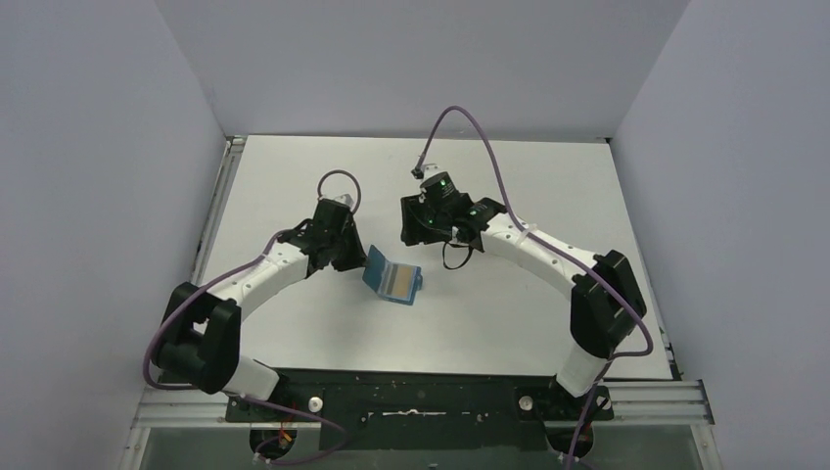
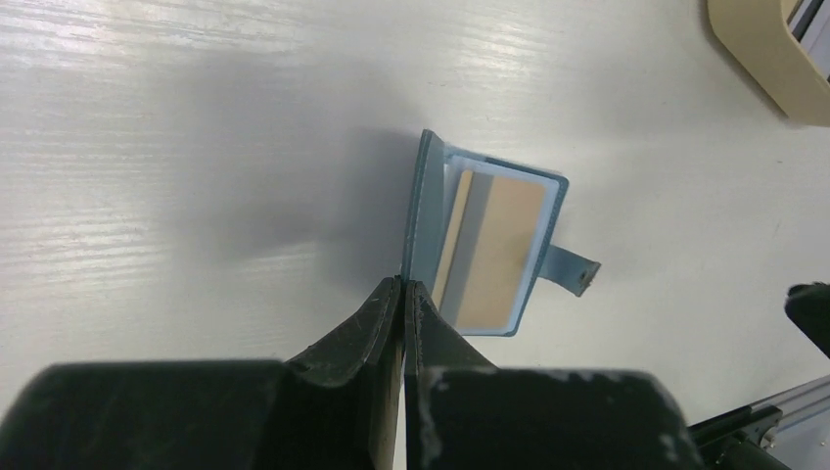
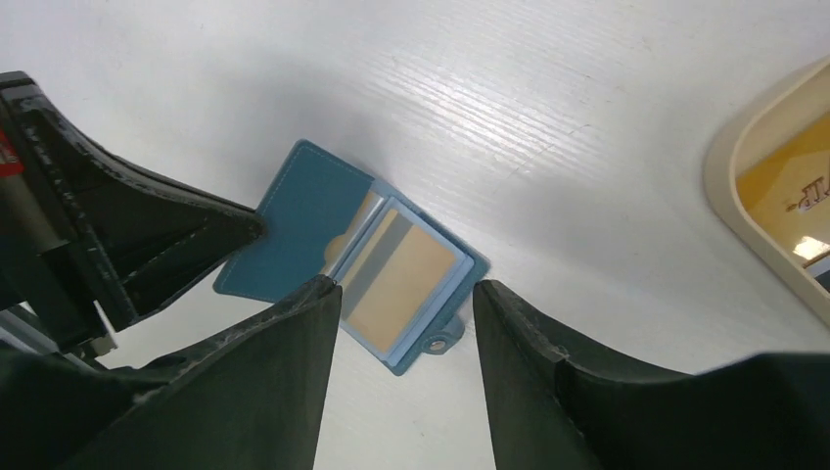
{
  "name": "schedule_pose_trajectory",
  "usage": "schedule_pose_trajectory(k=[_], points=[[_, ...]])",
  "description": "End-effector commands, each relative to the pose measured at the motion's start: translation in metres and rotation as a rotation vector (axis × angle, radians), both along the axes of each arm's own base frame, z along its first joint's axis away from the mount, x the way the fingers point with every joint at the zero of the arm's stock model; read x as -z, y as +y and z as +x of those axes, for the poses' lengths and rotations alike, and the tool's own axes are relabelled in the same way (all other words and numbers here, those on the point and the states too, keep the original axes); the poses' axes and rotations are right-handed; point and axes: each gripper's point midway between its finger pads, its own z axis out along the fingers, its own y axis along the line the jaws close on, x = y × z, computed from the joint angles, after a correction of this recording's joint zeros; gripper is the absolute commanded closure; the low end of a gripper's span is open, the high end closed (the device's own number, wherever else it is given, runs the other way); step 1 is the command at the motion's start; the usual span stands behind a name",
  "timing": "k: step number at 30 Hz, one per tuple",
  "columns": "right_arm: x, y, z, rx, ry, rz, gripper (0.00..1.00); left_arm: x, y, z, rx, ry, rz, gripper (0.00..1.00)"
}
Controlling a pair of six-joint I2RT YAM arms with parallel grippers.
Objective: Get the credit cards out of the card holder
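The teal card holder (image 1: pixel 391 278) lies open on the white table, its cover (image 3: pixel 299 220) lifted. My left gripper (image 2: pixel 403 285) is shut on the edge of that cover (image 2: pixel 423 211). A tan credit card with a grey band (image 2: pixel 497 247) sits in the pale blue inner pocket. The snap tab (image 2: pixel 573 269) sticks out on the far side. My right gripper (image 3: pixel 406 289) hovers open above the card (image 3: pixel 411 279), one finger on each side of it in the view and neither touching it. From above, the left gripper (image 1: pixel 354 257) is at the holder's left and the right gripper (image 1: pixel 413 233) is behind it.
A tan oval tray (image 3: pixel 722 162) stands to one side of the holder, with a yellow card (image 3: pixel 788 181) in it. Its rim (image 2: pixel 768 54) also shows in the left wrist view. Grey walls close in the table on three sides.
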Motion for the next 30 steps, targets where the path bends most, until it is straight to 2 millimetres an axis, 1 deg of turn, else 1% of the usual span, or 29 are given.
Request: schedule_pose_trajectory(k=[1,5,8,10,12,14,18,25,30], points=[[-0.009,0.017,0.004,-0.054,-0.025,0.037,0.47,0.007,-0.003,0.008,0.012,-0.029,0.006,1.0],[0.012,0.031,-0.003,-0.072,0.044,0.093,0.47,0.028,0.001,0.005,-0.023,-0.002,0.016,1.0],[0.02,0.044,-0.011,-0.076,0.101,0.171,0.47,0.043,0.007,0.002,-0.062,0.019,0.04,1.0],[0.024,0.052,-0.018,-0.079,0.133,0.208,0.47,0.053,0.015,0.0,-0.097,0.034,0.071,1.0],[0.032,0.054,-0.023,-0.071,0.155,0.213,0.47,0.06,0.019,-0.002,-0.118,0.046,0.088,1.0],[0.041,0.052,-0.026,-0.054,0.178,0.214,0.47,0.065,0.022,-0.003,-0.127,0.055,0.099,1.0],[0.056,0.042,-0.032,-0.026,0.203,0.18,0.48,0.07,0.022,-0.004,-0.127,0.067,0.105,1.0],[0.074,0.019,-0.04,0.007,0.215,0.09,0.48,0.075,0.021,-0.005,-0.123,0.08,0.103,1.0],[0.083,0.008,-0.044,0.025,0.218,0.041,0.48,0.075,0.02,-0.005,-0.119,0.08,0.097,1.0]])
